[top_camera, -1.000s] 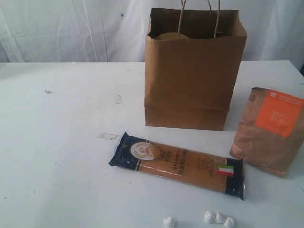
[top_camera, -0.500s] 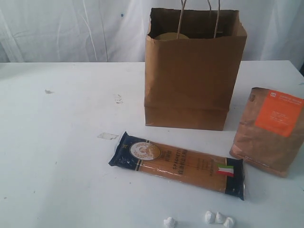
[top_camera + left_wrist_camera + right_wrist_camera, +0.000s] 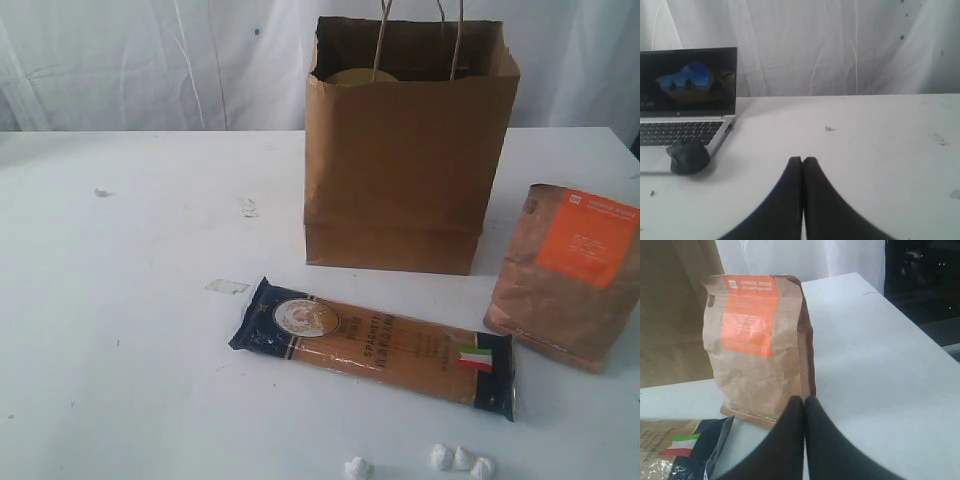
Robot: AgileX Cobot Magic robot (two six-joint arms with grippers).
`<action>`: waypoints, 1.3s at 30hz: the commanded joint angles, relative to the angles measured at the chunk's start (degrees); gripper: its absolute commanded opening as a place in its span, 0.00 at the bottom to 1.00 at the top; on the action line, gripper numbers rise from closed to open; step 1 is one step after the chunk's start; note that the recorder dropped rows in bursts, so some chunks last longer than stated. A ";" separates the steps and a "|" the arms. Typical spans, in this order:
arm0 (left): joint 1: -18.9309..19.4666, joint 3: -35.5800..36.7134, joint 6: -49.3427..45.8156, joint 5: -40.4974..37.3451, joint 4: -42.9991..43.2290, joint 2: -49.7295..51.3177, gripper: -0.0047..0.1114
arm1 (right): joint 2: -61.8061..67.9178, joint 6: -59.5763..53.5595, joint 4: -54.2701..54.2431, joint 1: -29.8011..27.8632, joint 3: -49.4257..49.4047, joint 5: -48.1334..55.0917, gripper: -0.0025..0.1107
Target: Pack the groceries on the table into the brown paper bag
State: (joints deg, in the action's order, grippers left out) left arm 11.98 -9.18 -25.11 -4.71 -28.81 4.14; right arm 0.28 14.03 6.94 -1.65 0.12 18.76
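The tall brown paper bag stands upright at the back of the white table; something round and pale shows just inside its mouth. In front of it the long dark-blue spaghetti packet lies flat. The brown pouch with the orange label stands at the right, and fills the right wrist view just beyond my right gripper, which is shut and empty. The spaghetti packet's end lies beside it. My left gripper is shut and empty over bare table. Neither arm appears in the exterior view.
Small white foam lumps lie at the table's front edge, and a flat paper scrap lies left of the spaghetti. In the left wrist view an open laptop and a dark mouse sit on the table. White curtain hangs behind.
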 commanded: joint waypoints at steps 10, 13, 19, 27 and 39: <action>-0.14 9.18 20.18 10.65 11.77 -0.83 0.04 | -0.28 -0.20 0.52 -0.09 -0.12 -0.44 0.02; -0.14 9.18 25.11 10.95 16.42 -0.83 0.04 | -0.28 -0.20 0.52 -0.09 -0.12 -0.44 0.02; -0.14 9.18 28.06 10.66 17.18 -0.83 0.04 | -0.28 -0.20 0.52 -0.09 -0.12 -0.44 0.02; -0.14 9.18 28.77 -2.60 25.65 -0.83 0.04 | -0.28 -0.20 0.52 -0.09 -0.12 -0.44 0.02; -3.59 9.18 26.30 -0.71 25.76 -0.83 0.04 | -0.28 -0.20 0.52 -0.09 -0.12 -0.44 0.02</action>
State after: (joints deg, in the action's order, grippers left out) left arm 8.76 -0.11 1.64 -5.59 -3.20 3.51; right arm 0.28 14.03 6.94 -1.65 0.12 18.76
